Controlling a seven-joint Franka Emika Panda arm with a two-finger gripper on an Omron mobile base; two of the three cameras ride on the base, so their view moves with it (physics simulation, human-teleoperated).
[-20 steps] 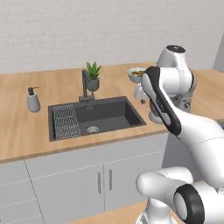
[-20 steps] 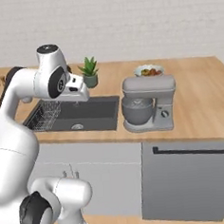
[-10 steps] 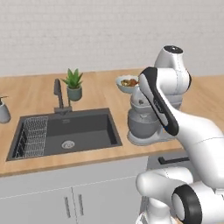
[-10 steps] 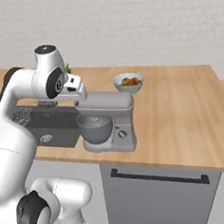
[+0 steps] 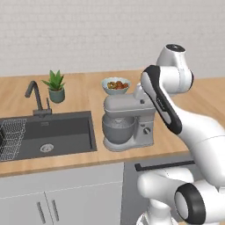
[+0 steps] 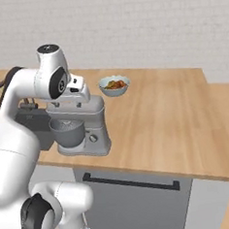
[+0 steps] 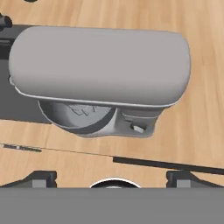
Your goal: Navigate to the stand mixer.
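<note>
The stand mixer (image 5: 127, 123) is grey, with a rounded head, a silver bowl and small knobs. It stands on the wooden counter, just right of the sink and directly in front of the base. In the right base view the stand mixer (image 6: 81, 126) sits under my white hand, which hovers close above its head. The hand view looks straight down on the mixer's head (image 7: 100, 65), with the bowl showing beneath it. My gripper (image 7: 113, 178) is open: its dark fingertips (image 7: 41, 178) stand far apart with nothing between them.
A dark sink (image 5: 48, 136) with a faucet (image 5: 37, 94) and a wire rack (image 5: 9, 138) lies to the left. A potted plant (image 5: 56, 85) and a white fruit bowl (image 5: 116, 85) stand behind. A dishwasher front (image 6: 132, 193) is below the counter. Bare wooden counter (image 6: 175, 116) stretches right.
The whole scene has slid left in both base views, so the base has driven right along the counter. The mixer now sits in front of the base. The arm's pose is unchanged.
</note>
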